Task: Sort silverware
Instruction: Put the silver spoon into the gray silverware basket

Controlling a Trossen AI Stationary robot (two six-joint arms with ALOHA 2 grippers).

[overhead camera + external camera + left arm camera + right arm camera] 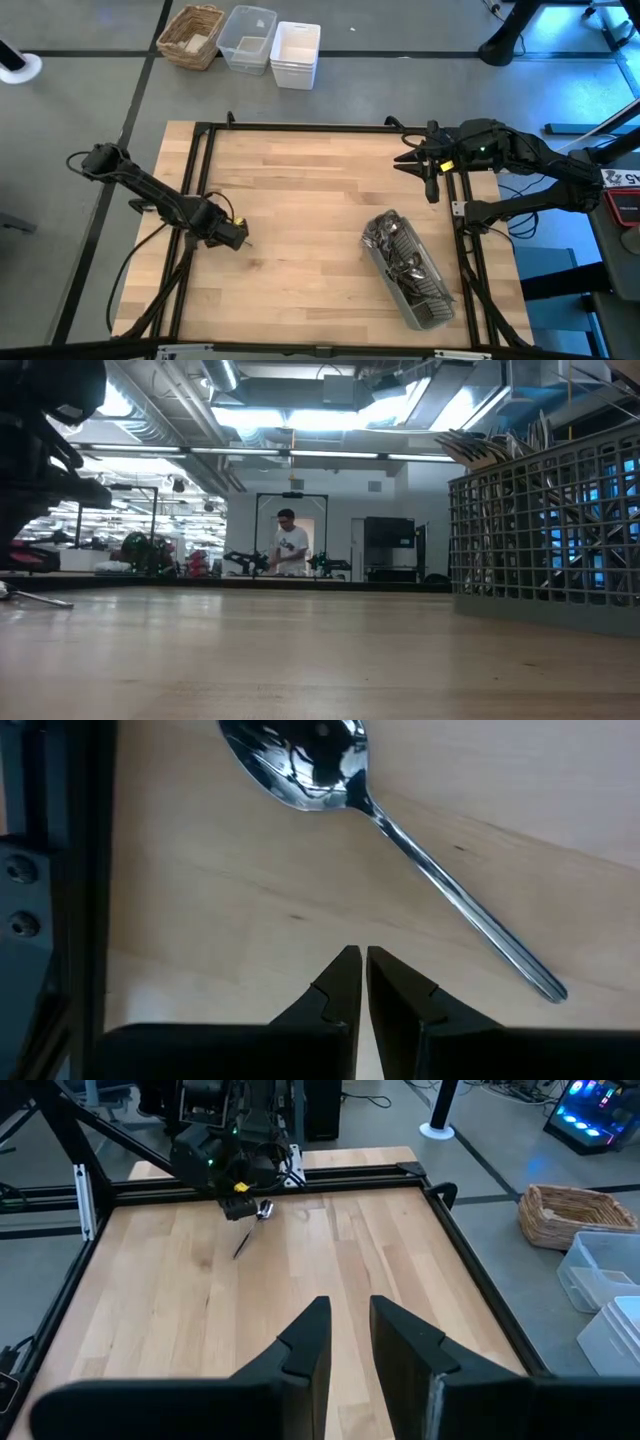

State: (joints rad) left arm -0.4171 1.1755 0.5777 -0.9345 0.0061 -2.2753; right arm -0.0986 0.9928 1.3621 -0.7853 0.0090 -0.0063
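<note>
One piece of the silverware, a shiny spoon [400,830], lies flat on the wooden table near its left edge, bowl up; it also shows in the right wrist view [247,1235]. My left gripper [360,960] points down just beside the spoon's handle, fingers shut, touching nothing. The rest of the silverware [398,250] lies in a grey slatted caddy [425,295] on the table's right part, handles and tips sticking out of its open end [490,448]. My right gripper [350,1330] hangs open, high over the far right corner [428,172].
Black frame rails [300,127] run along the table's edges. Beyond the far edge, on the floor, stand a wicker basket [192,35], a clear bin [247,38] and a white bin [296,53]. A person [290,545] stands far back in the room.
</note>
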